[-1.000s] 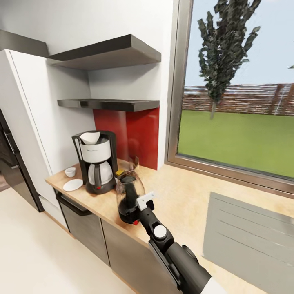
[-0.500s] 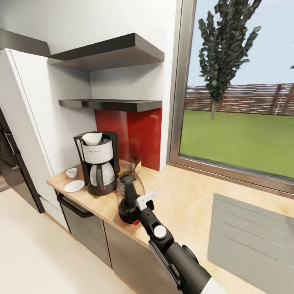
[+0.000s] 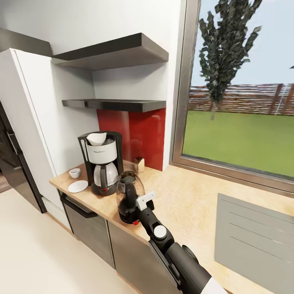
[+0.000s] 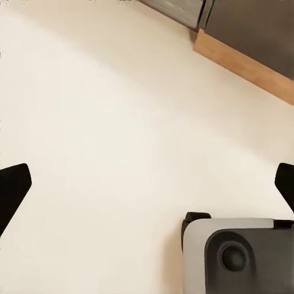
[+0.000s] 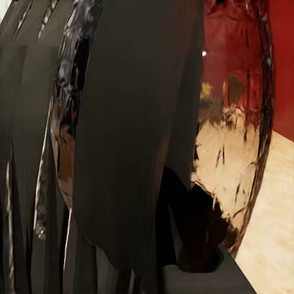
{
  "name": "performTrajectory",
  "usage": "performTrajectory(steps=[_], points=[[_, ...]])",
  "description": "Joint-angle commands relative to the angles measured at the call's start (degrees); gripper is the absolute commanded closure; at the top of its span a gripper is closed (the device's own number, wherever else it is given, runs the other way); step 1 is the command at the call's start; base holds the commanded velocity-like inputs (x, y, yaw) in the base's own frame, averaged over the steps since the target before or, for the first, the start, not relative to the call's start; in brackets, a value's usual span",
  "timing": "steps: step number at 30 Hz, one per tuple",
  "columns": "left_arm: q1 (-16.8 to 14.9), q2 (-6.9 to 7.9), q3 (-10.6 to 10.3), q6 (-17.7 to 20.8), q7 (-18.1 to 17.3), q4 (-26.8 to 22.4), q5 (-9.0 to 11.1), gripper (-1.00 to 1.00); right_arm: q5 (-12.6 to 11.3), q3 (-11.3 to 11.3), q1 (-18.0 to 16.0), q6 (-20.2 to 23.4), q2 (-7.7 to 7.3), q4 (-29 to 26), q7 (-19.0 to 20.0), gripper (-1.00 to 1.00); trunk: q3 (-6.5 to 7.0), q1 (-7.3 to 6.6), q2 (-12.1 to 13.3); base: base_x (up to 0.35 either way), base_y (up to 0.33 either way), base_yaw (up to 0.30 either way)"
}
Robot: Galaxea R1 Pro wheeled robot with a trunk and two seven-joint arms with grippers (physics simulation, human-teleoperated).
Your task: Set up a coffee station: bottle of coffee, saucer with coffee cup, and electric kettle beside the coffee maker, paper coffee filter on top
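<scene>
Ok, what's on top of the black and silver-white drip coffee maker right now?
A white paper cone filter sits in the open top of the coffee maker, its rim sticking up above the body. The cone's lower part is hidden inside the machine.

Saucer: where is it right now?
In the head view, the saucer lies on the countertop's left end, left of the coffee maker, near the cup.

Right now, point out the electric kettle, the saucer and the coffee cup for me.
electric kettle (image 3: 130, 192): head view, on the glass body above its black base.
saucer (image 3: 77, 186): head view, on the middle of the flat white disc.
coffee cup (image 3: 74, 173): head view, on the white bowl's side.
</scene>
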Motion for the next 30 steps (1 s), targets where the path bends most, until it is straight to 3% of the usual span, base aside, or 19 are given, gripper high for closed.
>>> performTrajectory(steps=[1, 30], points=[[0.0, -0.02, 0.5, 0.2, -0.6, -0.1, 0.2, -1.0, 0.0, 0.2, -0.1, 0.3, -0.01, -0.1, -0.4, 1.0, -0.08, 0.04, -0.1, 0.069, 0.136, 0.0], [0.0, -0.11, 0.4, 0.2, -0.6, -0.1, 0.1, -1.0, 0.0, 0.1, -0.1, 0.3, -0.02, -0.1, -0.4, 1.0, -0.08, 0.04, -0.1, 0.01, 0.065, 0.0]])
